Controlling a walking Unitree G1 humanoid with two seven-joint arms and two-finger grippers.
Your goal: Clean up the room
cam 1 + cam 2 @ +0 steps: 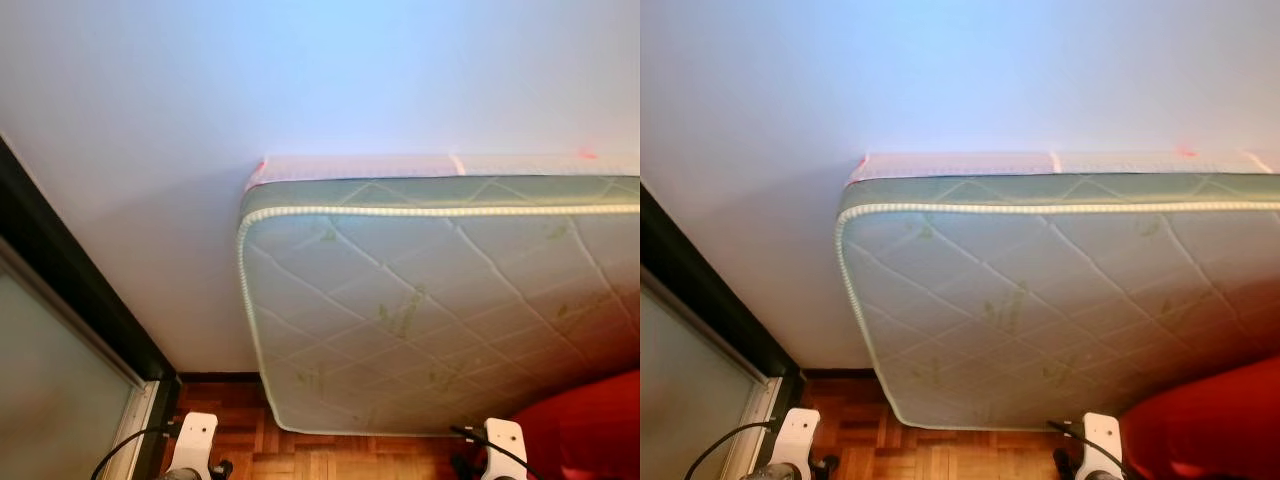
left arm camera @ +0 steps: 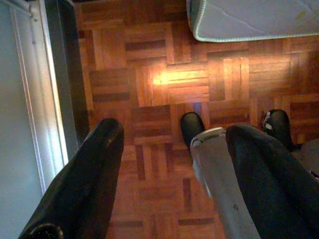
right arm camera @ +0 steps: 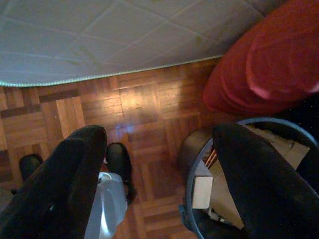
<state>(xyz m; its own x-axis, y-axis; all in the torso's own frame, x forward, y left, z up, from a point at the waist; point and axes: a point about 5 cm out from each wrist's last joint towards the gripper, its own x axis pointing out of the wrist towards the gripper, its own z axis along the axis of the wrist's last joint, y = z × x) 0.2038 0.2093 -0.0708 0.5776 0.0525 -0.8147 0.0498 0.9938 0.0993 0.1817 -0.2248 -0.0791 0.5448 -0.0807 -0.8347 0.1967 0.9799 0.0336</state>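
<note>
Both arms silver/white w/ black cables trailing off. Left tool & right tool each had 2 long black fingers. Silver legs, black feet.

Lit softly and evenly across the pale wall, bluish toward the top. Slightly soft throughout, grainy on the mattress, its lower part shaded. Dimmer in both wrist views, with a warm glare patch on the parquet floor. Black claw fingers blurred, out of focus.
</note>
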